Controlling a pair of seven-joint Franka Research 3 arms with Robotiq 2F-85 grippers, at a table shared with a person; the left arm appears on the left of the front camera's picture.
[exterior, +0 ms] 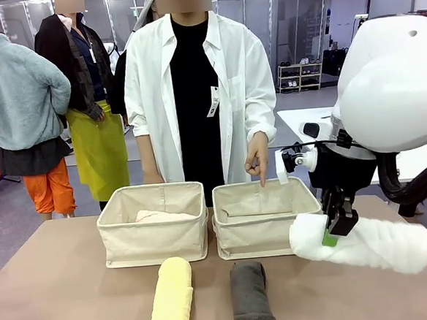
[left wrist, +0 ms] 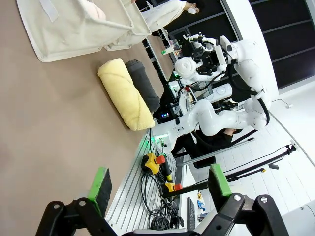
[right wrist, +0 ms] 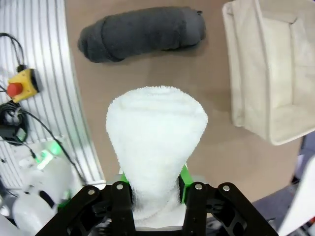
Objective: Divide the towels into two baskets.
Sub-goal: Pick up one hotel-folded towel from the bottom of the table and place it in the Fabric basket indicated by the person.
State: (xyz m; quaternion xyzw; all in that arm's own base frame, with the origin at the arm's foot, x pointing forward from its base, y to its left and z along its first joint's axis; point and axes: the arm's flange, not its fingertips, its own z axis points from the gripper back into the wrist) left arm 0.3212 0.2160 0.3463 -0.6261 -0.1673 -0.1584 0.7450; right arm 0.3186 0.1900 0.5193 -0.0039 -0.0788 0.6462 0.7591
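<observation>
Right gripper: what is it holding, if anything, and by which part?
The right gripper is shut on the white towel roll, pinching it across its girth near the end closest to the right basket.

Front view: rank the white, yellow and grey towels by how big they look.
1. white towel, held up, distance unsure
2. yellow towel
3. grey towel
Last two run off the frame, nearly alike.

The yellow towel (left wrist: 125,93) is laid apart from the dark grey towel (left wrist: 143,84) — basket (left wrist: 59,39) at eleven o'clock, left gripper (left wrist: 160,187) spread at six.
</observation>
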